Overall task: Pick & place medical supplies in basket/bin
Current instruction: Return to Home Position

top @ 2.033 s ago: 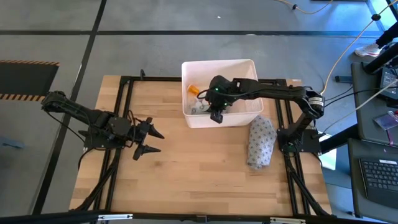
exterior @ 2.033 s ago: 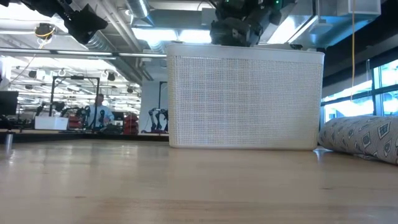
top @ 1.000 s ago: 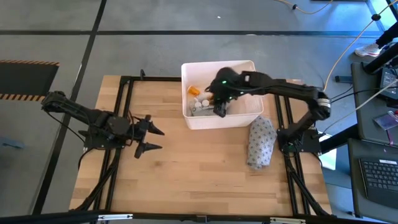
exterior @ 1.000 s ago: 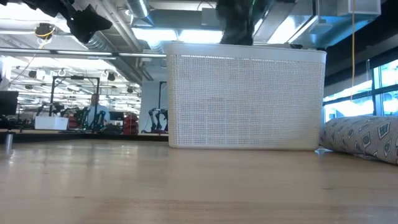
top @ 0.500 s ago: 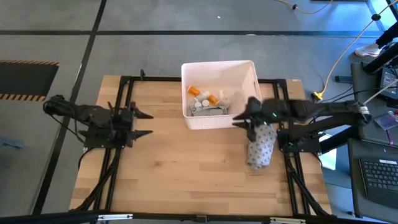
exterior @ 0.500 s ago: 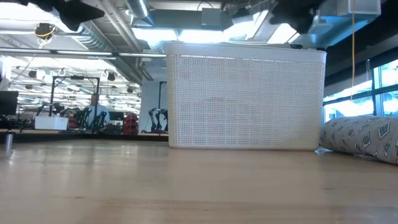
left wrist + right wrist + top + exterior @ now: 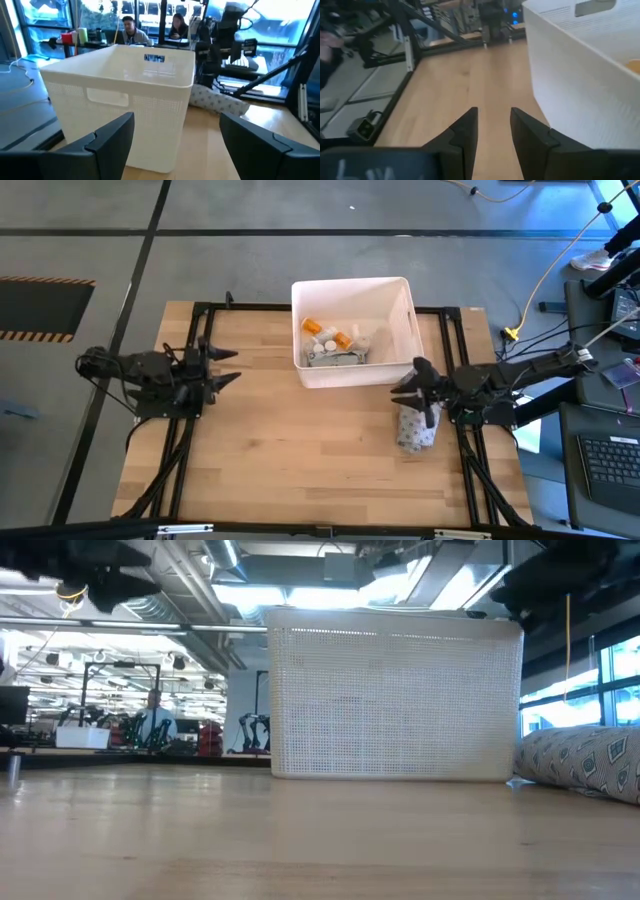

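Observation:
The white bin (image 7: 408, 330) stands at the table's far middle. In it lie orange pill bottles (image 7: 313, 327), small white pieces and a flat grey packet (image 7: 335, 358). My right gripper (image 7: 402, 383) hovers by the bin's near right corner, above a patterned grey pouch (image 7: 418, 428). Its fingers (image 7: 493, 112) stand a little apart with nothing between them. My left gripper (image 7: 230, 366) hangs wide open at the table's left, pointing level at the bin (image 7: 120, 75), and it is empty too.
The patterned pouch (image 7: 585, 760) lies flat on the table right of the bin (image 7: 395, 705). Black frame rails (image 7: 200, 330) run along the table's left and right sides. Bare wood (image 7: 300, 450) fills the near half. People sit beyond the table (image 7: 130, 27).
My right gripper has drawn back from over the bin toward the table's right and near edges, rising as it went, and now hangs over the patterned pouch. My left gripper has pulled back toward the table's left and far edges. The things in the bin have stayed put.

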